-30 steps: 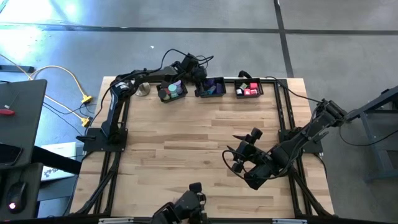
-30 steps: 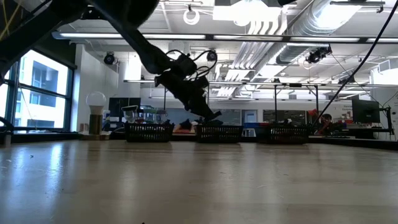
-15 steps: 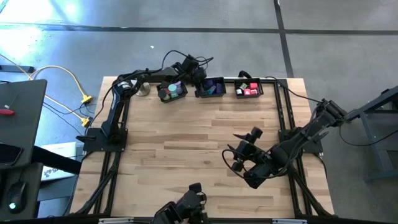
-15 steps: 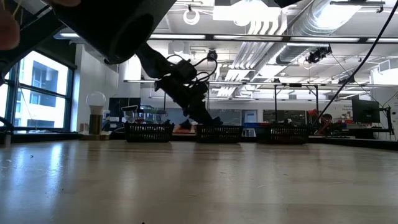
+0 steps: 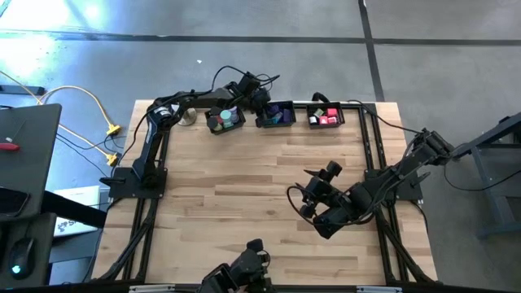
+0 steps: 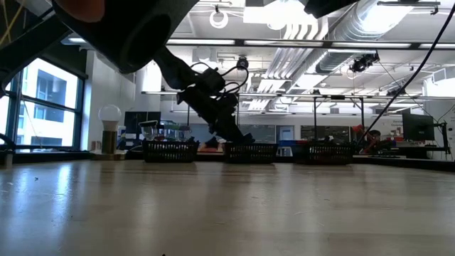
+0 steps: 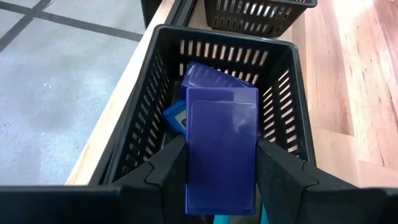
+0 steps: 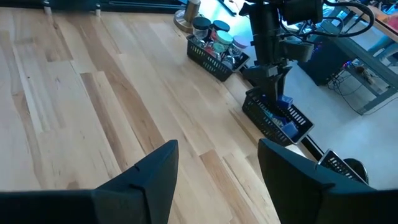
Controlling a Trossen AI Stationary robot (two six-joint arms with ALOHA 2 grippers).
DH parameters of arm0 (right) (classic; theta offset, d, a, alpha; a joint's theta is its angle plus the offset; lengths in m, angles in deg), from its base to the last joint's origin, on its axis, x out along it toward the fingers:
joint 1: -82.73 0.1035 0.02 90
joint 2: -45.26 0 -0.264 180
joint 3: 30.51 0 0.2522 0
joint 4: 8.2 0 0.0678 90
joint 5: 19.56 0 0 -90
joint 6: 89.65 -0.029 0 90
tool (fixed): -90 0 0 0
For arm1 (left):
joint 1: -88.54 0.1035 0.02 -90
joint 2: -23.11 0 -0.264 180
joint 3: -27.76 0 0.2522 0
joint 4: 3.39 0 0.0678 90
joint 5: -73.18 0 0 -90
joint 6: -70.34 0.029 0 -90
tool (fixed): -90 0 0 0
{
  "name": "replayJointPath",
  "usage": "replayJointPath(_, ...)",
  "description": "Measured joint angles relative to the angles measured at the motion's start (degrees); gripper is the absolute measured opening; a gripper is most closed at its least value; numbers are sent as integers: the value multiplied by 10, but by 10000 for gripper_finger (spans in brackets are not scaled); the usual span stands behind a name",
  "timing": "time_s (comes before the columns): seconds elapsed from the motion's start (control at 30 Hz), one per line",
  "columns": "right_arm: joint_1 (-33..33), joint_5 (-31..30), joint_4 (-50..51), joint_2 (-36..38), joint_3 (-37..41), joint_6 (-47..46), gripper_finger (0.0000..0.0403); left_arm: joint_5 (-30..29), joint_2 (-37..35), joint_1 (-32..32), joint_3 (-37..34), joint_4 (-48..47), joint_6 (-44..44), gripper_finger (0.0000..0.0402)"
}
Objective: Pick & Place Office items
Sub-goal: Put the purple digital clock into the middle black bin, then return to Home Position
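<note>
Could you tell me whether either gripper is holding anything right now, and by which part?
The left gripper holds a dark blue block by its two long sides, over the middle black basket. The right gripper is open and empty.

the left gripper (image 7: 221,163) clamps a dark blue block (image 7: 221,149) upright between its fingers (image 7: 166,165), above a black slotted basket (image 7: 292,93) holding another purple-blue block (image 7: 214,78) and a lighter blue piece (image 7: 175,117).

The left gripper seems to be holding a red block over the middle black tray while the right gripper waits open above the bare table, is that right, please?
Not quite: the block is dark blue, not red, as the left wrist view shows. Otherwise yes: the left gripper holds it over the middle black tray, and the right gripper waits open above the bare table.
</note>
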Motion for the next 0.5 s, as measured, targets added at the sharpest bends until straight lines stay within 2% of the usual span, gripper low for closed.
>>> replayJointPath(0.2,0,2,4,0,0,0,210,0,0,0,0,0,-1,165)
replayJointPath(0.5,0,2,4,0,0,0,210,0,0,0,0,0,3,244)
